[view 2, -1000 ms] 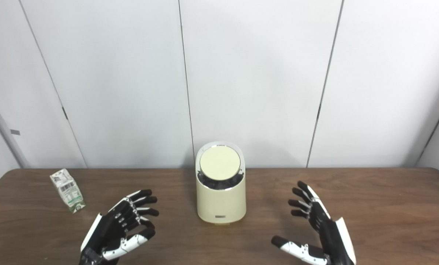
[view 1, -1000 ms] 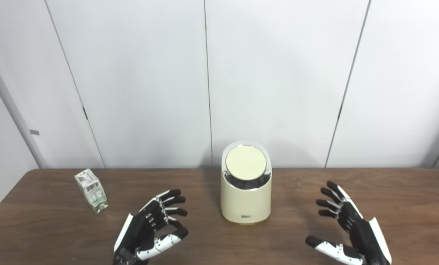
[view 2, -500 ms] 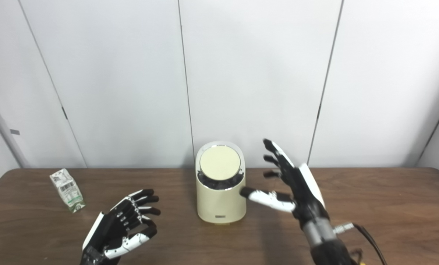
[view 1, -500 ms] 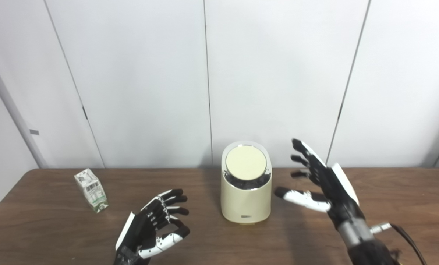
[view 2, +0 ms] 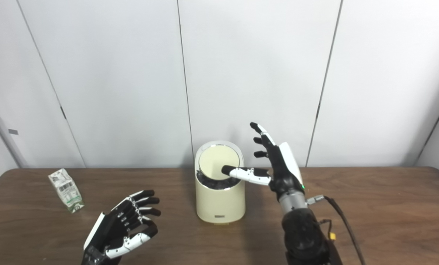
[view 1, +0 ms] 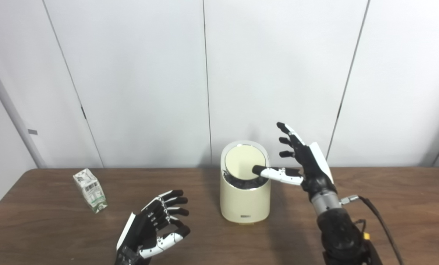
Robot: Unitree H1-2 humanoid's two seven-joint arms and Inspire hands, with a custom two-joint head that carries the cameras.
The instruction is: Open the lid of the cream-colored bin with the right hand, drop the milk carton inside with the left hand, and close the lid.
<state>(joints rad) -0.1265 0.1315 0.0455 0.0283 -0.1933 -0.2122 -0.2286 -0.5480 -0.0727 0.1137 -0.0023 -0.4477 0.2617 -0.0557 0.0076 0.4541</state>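
One cream-colored bin (view 1: 245, 197), one milk carton (view 1: 90, 190), and two hands on one table (view 1: 407, 206).

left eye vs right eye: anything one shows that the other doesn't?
Left eye only: nothing distinct; its right edge cuts the table off.
Right eye only: the table's rounded far-right corner.
Both: closed cream-colored bin, right hand open with thumb over the lid, left hand open and empty, milk carton standing at left.

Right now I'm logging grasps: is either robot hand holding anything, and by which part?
Nothing is held. The right robot hand is open, its thumb reaching over the bin's lid. The left robot hand is open, apart from the milk carton.
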